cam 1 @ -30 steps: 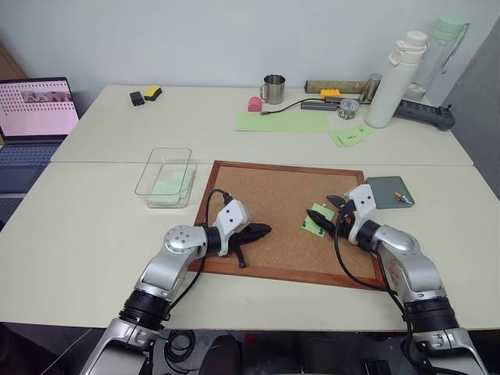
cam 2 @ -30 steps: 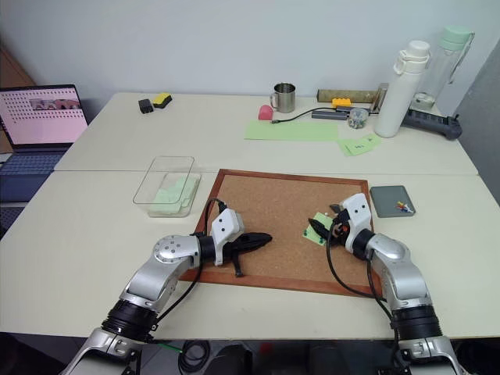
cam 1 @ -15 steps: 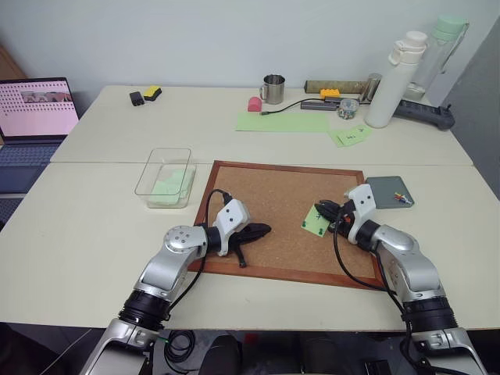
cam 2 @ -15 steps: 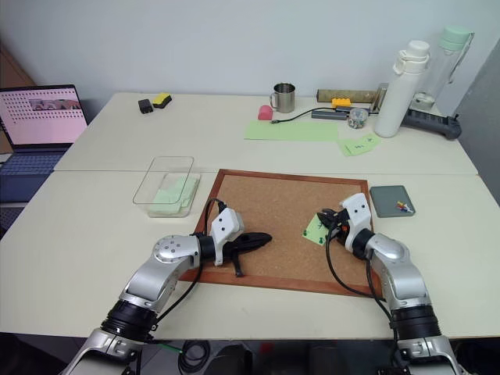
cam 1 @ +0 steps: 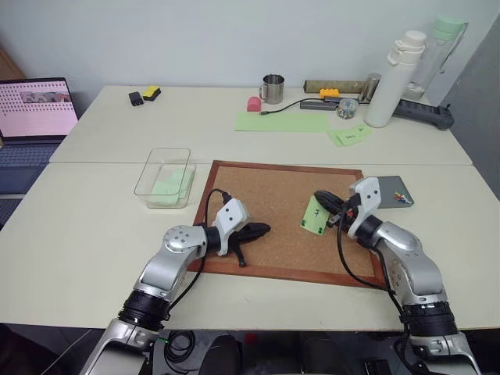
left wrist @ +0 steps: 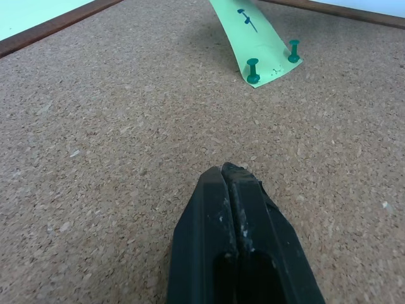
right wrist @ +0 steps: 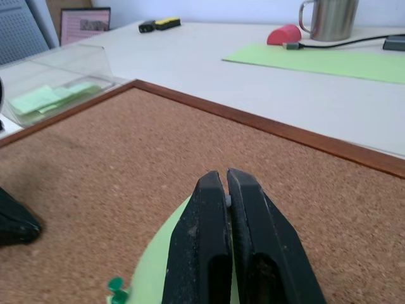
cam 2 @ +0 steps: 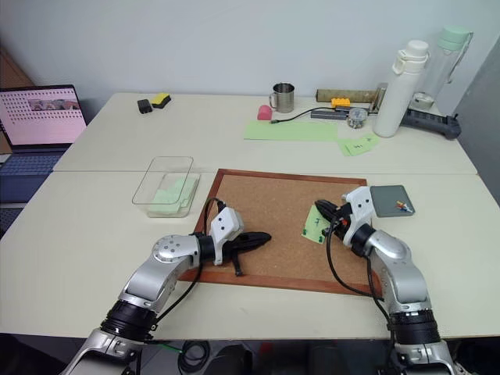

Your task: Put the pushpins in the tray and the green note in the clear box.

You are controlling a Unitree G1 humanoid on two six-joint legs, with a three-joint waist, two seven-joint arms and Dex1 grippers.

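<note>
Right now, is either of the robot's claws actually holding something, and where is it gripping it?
The right gripper is shut on a pushpin at the green note's upper edge, lifting it while two green pushpins pin its lower edge. The left gripper holds nothing.

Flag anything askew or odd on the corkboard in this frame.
The green note is odd: the right gripper, shut on a pushpin at its top edge, bends it up off the corkboard, while two green pushpins pin its lower edge.

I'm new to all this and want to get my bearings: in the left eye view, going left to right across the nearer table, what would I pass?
Clear box → left gripper on the corkboard → green note → right gripper, shut on a pushpin at the note's upper edge → tray with pushpins.
</note>
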